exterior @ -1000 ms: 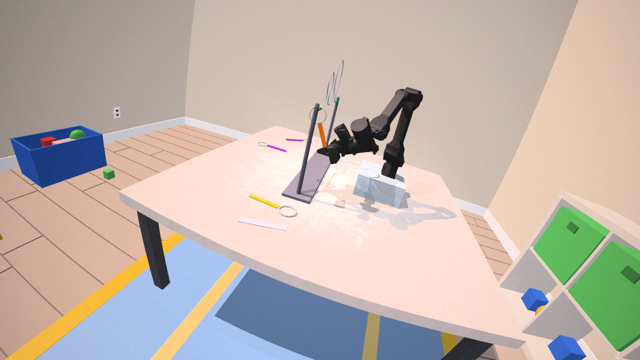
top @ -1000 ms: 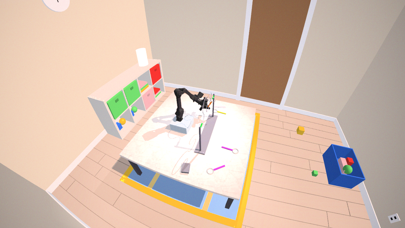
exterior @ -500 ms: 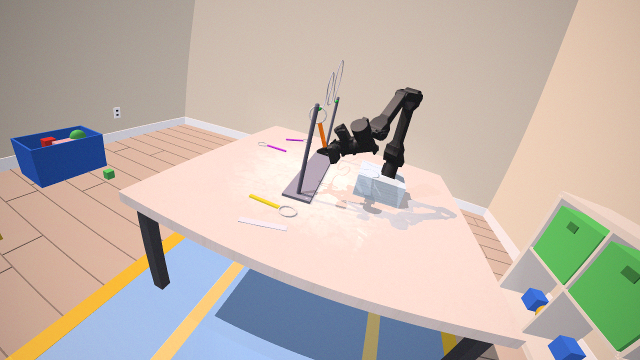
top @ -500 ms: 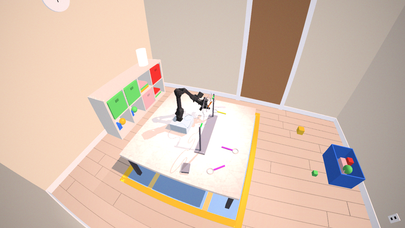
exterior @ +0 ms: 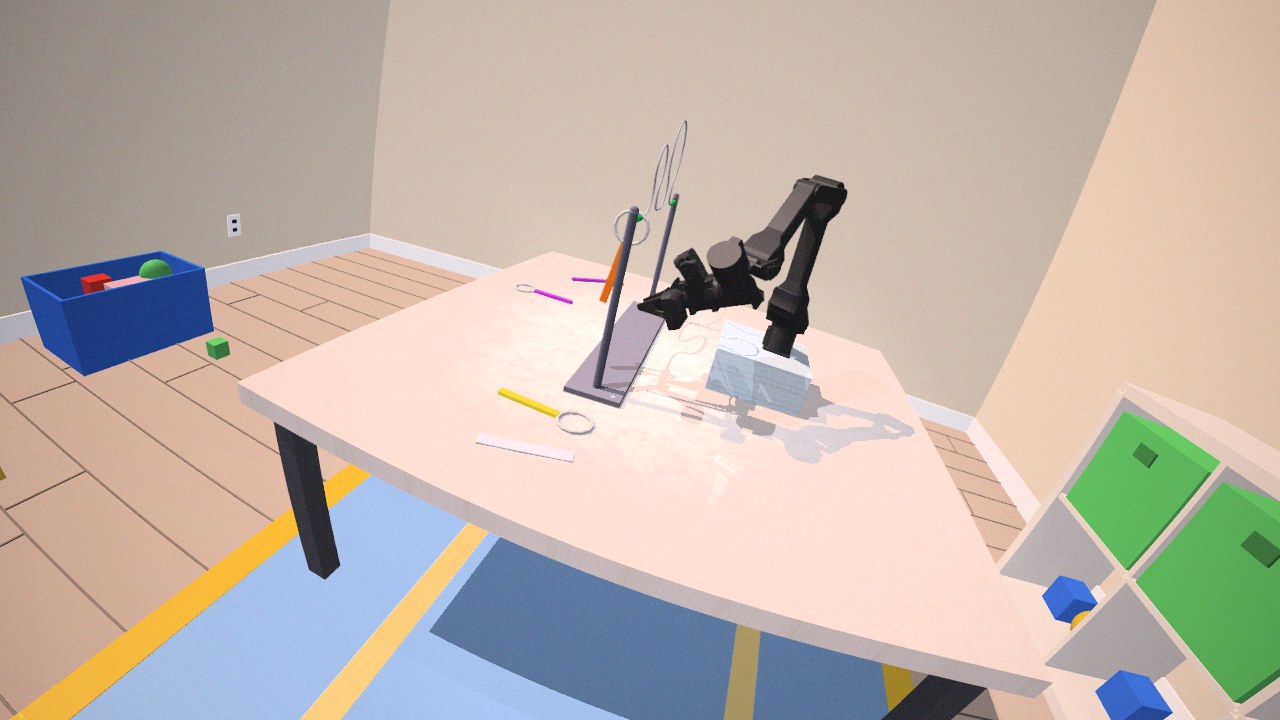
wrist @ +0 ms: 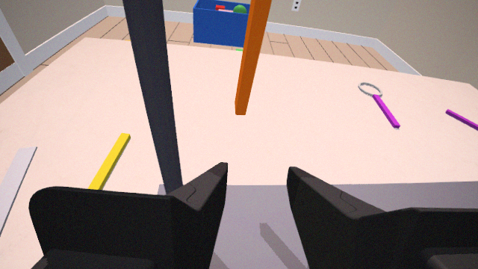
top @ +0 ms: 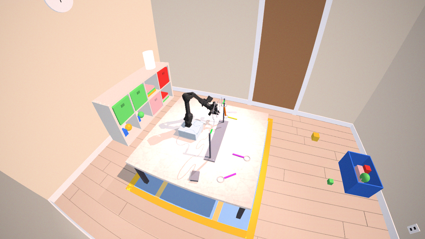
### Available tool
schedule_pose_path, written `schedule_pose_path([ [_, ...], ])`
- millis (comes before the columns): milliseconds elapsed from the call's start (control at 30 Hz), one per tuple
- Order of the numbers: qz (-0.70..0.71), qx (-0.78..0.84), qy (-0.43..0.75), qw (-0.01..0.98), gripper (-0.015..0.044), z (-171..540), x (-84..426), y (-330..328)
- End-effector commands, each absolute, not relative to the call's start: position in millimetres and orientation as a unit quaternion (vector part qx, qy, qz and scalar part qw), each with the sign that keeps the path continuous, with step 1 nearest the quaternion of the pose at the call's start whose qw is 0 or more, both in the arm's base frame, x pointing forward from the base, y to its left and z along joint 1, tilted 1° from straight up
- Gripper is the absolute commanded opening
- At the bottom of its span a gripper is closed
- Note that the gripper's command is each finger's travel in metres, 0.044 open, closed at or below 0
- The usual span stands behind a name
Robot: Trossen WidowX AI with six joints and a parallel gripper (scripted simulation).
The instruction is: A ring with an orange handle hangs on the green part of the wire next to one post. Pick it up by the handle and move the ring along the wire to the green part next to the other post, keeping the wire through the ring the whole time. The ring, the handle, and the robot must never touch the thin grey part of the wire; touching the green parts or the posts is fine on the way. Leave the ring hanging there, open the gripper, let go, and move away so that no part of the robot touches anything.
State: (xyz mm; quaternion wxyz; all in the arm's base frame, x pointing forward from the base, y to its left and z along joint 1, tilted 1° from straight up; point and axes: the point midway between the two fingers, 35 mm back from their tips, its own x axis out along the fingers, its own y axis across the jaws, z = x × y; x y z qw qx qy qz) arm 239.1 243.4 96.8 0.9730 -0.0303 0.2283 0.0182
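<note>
The ring (exterior: 614,226) hangs around the green part (exterior: 639,217) (top: 223,101) of the wire beside one post (exterior: 614,308) (wrist: 151,67). Its orange handle (top: 225,111) (exterior: 611,273) (wrist: 252,60) hangs down, slightly tilted. My gripper (exterior: 648,306) (wrist: 257,172) is partly open and empty. Its tips are below and short of the handle's lower end, with a visible gap in the wrist view. The other green part (top: 211,131) (exterior: 673,203) is by the other post (top: 210,145). The grey wire (exterior: 685,122) loops above; the arm partly overlaps it in the top view.
The posts stand on a grey base (top: 217,139) (exterior: 577,388). A yellow-handled ring tool (top: 232,118) (exterior: 528,402) (wrist: 112,158) and a pale flat strip (exterior: 524,448) (wrist: 15,175) lie near this post. Two magenta-handled tools (top: 237,155) (top: 230,175) lie farther off, and a grey block (top: 194,176) is near the table edge.
</note>
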Motion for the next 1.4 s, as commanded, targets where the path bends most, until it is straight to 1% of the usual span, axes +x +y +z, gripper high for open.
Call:
schedule_pose_path([
  [0,0.017,-0.024,0.225,0.974,0.0160,106,227,244],
  [200,0.017,-0.023,0.223,0.974,0.0160,116,206,242],
  [833,0.017,-0.023,0.223,0.974,0.0160,117,206,242],
  [900,0.019,-0.025,0.227,0.973,0.0212,118,198,243],
  [1033,0.020,-0.026,0.224,0.974,0.0318,136,165,240],
  [1167,0.020,-0.026,0.223,0.974,0.0423,138,164,240],
  [1200,0.020,-0.026,0.223,0.974,0.0440,138,164,240],
  [1367,0.020,-0.026,0.223,0.974,0.0440,138,164,240],
])
